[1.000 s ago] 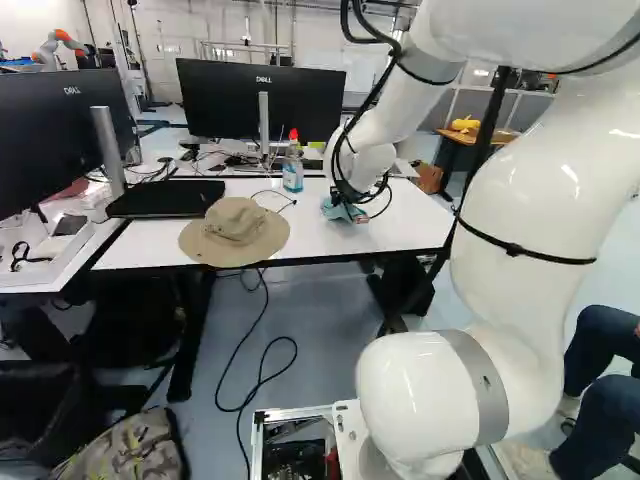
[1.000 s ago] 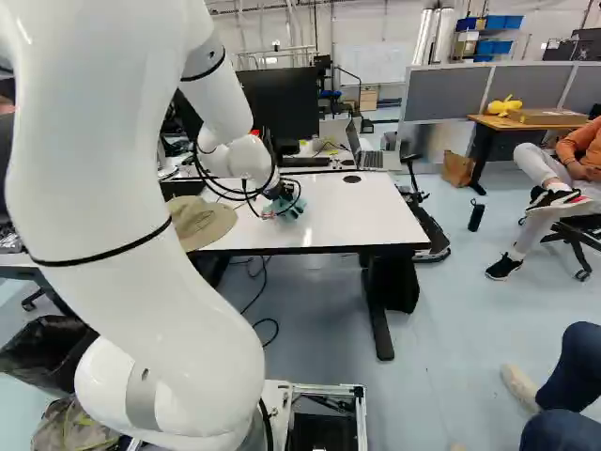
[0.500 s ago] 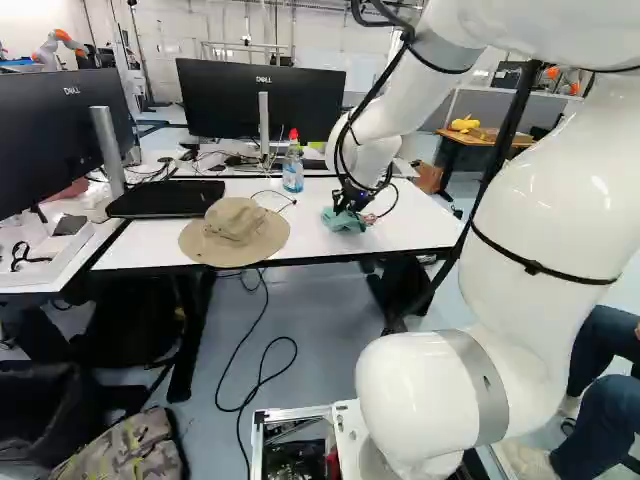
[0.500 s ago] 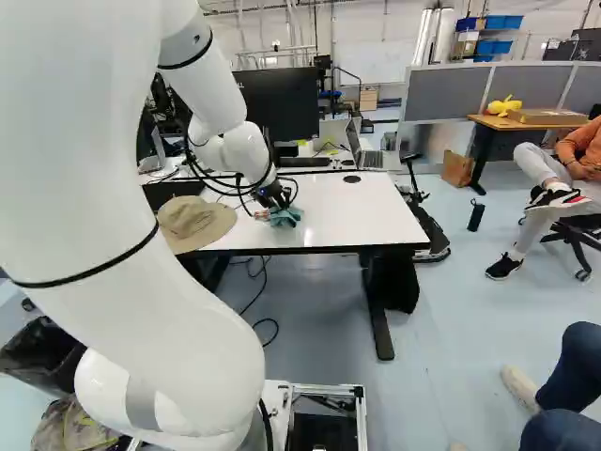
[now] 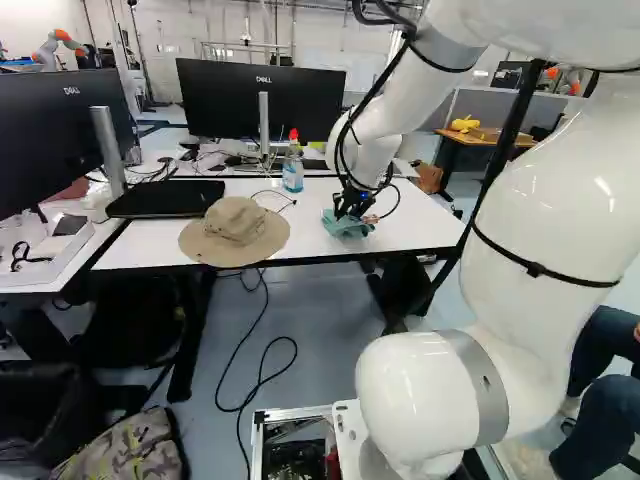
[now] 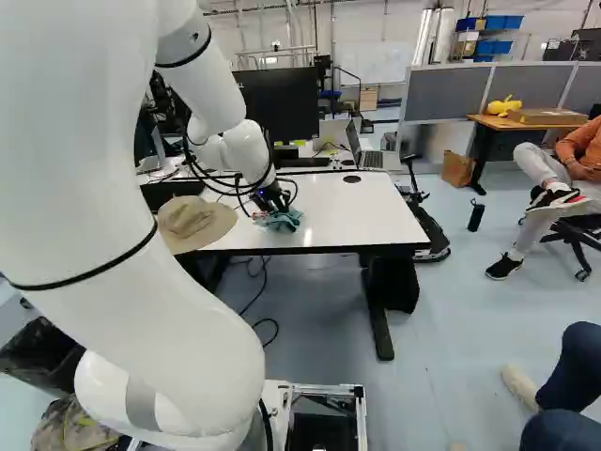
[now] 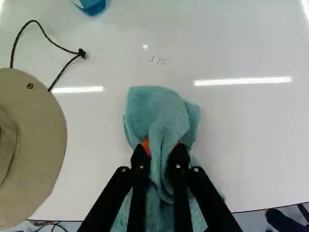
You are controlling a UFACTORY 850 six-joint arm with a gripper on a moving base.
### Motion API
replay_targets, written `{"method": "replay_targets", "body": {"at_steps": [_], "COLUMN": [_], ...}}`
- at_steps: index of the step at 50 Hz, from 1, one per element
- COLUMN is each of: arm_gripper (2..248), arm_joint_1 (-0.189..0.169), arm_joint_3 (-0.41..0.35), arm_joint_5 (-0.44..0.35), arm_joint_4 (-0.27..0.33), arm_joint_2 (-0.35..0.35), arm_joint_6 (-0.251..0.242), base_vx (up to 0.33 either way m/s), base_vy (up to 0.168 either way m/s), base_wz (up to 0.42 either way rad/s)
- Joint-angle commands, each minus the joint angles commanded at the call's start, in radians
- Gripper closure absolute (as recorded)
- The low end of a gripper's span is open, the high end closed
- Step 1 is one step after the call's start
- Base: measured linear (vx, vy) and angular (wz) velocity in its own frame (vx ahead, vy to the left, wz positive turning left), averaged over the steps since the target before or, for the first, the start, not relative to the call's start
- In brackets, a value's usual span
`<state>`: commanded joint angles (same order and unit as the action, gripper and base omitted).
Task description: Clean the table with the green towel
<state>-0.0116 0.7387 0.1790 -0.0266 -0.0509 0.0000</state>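
My gripper (image 5: 352,208) points down at the white table (image 5: 410,225), right of the hat in the left base view. In the wrist view the gripper (image 7: 161,150) is shut on the green towel (image 7: 157,113), whose folds bulge up between the two fingers. The towel's bunched front lies on the tabletop ahead of the fingertips, and more of it spreads beneath them. Small dark marks (image 7: 157,61) show on the white surface ahead of the towel.
A tan hat (image 5: 236,230) with a black cord lies beside the towel. Behind it stands a spray bottle (image 5: 292,170) with blue liquid. A black monitor (image 5: 225,100) and a dark flat item (image 5: 165,198) are farther back. Another robot (image 5: 58,48) stands far off.
The arm has swung in toward the base, then slightly lower, bringing the held towel nearer the table's front edge. Hat, bottle and base have stayed put.
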Motion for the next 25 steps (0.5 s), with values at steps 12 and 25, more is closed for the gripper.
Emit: {"method": "replay_targets", "body": {"at_steps": [12,25], "arm_gripper": [196,196], "arm_joint_1": [-0.034,-0.067], "arm_joint_3": [0.027,0.076], "arm_joint_5": [-0.070,-0.134], "arm_joint_4": [-0.001,-0.004], "arm_joint_2": [-0.025,-0.072], "arm_joint_6": [0.000,0.000], "base_vx": [0.000,0.000], "base_vy": [0.000,0.000], "base_wz": [0.000,0.000]}}
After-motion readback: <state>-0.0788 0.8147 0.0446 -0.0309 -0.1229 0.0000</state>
